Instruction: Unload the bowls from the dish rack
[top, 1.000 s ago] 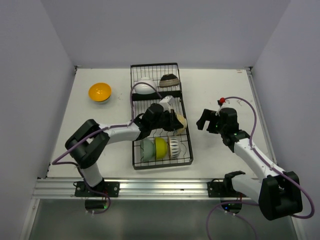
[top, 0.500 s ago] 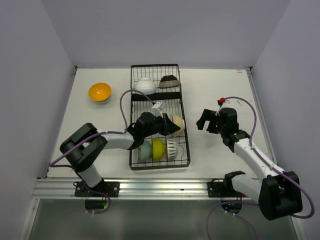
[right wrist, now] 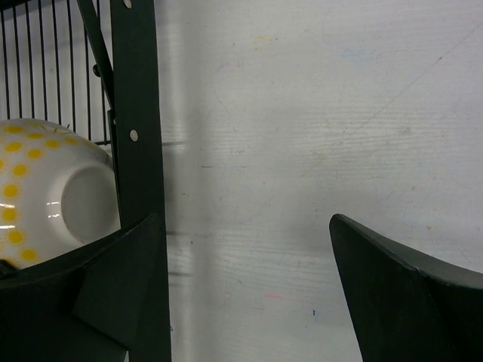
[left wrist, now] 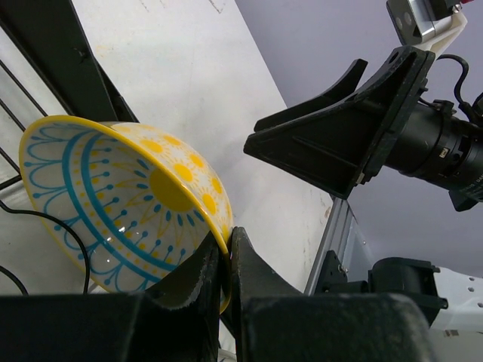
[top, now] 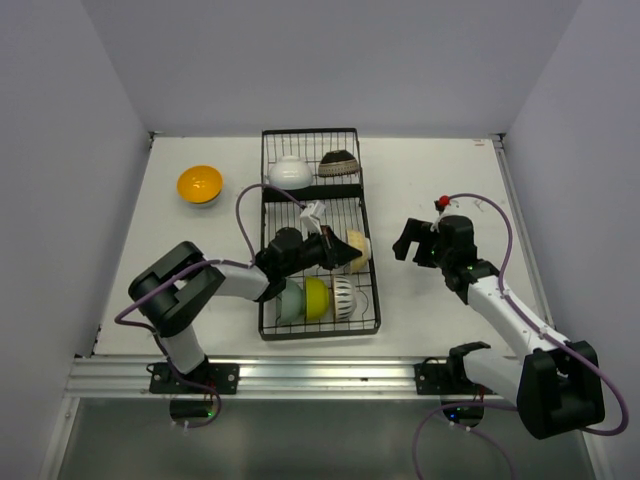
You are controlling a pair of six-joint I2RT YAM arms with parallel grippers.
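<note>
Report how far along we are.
Done: only the orange bowl sits on the table. In hand: the left gripper is shut on the rim of the cream bowl at the right side of the dish rack. Remaining: white bowl, dark brown bowl, pale green bowl, yellow-green bowl, striped bowl, in the rack. The right gripper is open.

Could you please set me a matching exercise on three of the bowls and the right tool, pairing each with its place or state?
Things:
1. orange bowl
2. white bowl
3. cream bowl
4. right tool

Places or states:
A. open
B. on the table, left of the rack
C. pinched at the rim by the left tool
D. in the rack's small section

Pairs: 1-B, 2-D, 3-C, 4-A
</note>
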